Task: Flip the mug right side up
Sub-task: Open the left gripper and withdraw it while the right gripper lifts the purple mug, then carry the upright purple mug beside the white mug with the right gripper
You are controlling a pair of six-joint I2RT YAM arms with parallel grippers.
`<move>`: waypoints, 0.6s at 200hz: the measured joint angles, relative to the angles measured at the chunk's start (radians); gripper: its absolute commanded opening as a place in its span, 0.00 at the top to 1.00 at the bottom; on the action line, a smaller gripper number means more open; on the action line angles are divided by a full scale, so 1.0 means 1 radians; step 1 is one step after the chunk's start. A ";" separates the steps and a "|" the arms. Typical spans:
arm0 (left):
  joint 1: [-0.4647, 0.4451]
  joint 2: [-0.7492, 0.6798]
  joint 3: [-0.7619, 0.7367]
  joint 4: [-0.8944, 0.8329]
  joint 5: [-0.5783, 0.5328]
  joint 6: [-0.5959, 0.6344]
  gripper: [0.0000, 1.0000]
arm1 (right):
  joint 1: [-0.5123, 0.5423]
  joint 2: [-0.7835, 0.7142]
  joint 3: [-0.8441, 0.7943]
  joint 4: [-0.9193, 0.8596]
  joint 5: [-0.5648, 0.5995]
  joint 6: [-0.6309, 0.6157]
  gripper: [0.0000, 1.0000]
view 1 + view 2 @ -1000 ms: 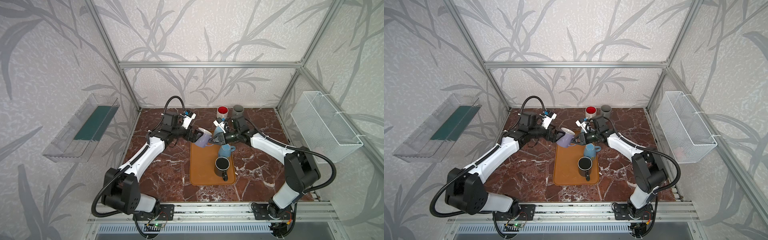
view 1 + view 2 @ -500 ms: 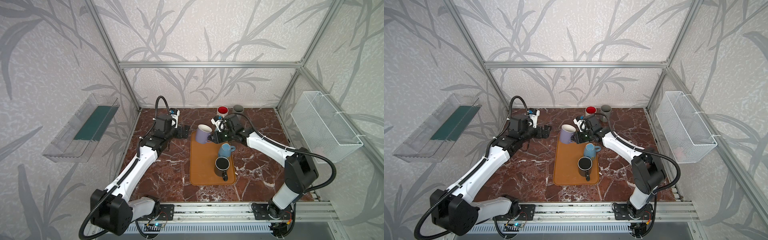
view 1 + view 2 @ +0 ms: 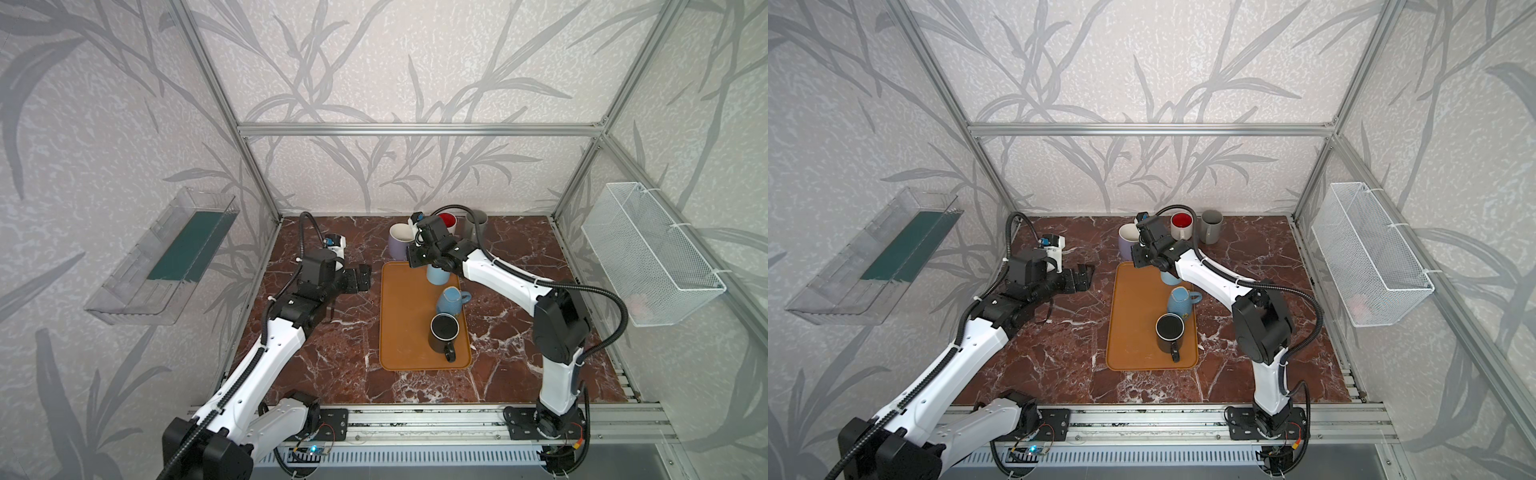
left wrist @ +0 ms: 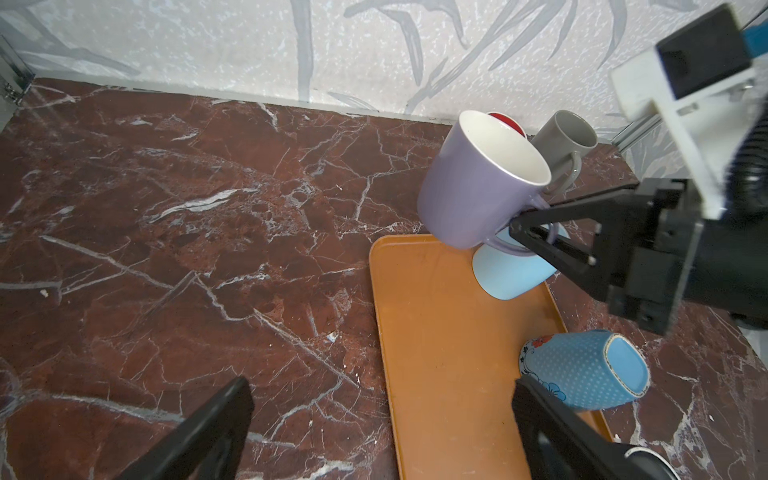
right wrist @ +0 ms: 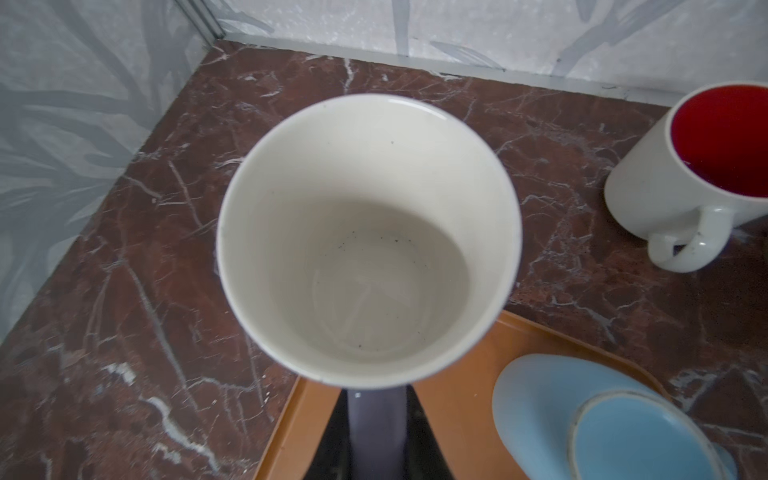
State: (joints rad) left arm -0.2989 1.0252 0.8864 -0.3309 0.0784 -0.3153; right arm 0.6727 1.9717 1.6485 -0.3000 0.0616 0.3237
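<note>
Bare marble [image 3: 353, 345] is seen beside the right gripper [image 4: 534, 232], tray [image 4: 436, 332] edge beneath; the mug [image 4: 469, 183] handle is clamped, mouth up; the left gripper [image 3: 360, 280] is spread wide.

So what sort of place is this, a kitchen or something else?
Probably a robot test cell, not a home: an aluminium frame carrying wallpapered panels, with a left arm and right arm mounted on a front rail.

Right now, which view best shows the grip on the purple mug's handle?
Left wrist: it shows the right gripper shut on the handle of the mug side-on. The right wrist view mostly looks into the mug. In both top views the gripper hides the handle.
</note>
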 measured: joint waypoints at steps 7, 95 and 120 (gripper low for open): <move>0.000 -0.013 -0.006 -0.005 -0.002 -0.002 0.01 | 0.000 0.022 0.014 -0.001 0.027 0.000 1.00; 0.000 -0.135 -0.051 -0.050 -0.030 -0.018 0.01 | 0.001 0.316 0.360 -0.054 0.256 -0.011 1.00; 0.000 -0.135 -0.052 -0.055 -0.030 -0.021 0.01 | -0.002 0.394 0.475 -0.096 0.285 -0.011 1.00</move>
State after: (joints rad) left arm -0.2989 0.8898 0.8345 -0.3859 0.0486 -0.3359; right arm 0.6708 2.3657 2.1231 -0.3958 0.3466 0.3130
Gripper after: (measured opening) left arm 0.992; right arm 0.165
